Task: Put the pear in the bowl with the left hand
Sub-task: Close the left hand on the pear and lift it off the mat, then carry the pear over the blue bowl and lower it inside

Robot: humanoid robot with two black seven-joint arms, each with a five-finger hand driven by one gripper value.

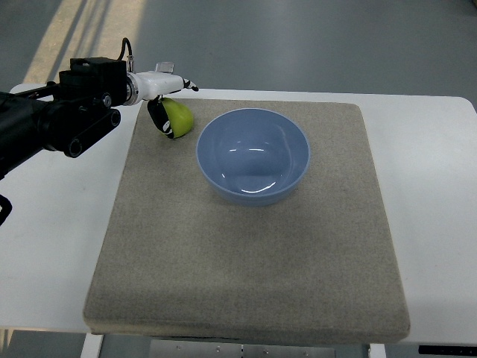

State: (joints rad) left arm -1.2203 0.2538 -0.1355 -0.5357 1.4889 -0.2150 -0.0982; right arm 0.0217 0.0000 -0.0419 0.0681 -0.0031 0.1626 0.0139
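Grey floor shows beyond the far edge of a white desk (432, 194), most of it covered by a beige felt mat (246, 268). On the mat's far left corner the pear (179, 117) sits just beside the blue bowl (253, 155), whose near-empty basin lies toward the far middle. The left hand (160, 101) reaches in from the desk's left edge, with white fingers above the pear and a dark one curled against its left flank; whether the grip has truly closed I cannot tell. If contact is only on one side, lifting could roll the fruit off toward the mat's edge. With the rim so near, a low carry might knock the bowl.
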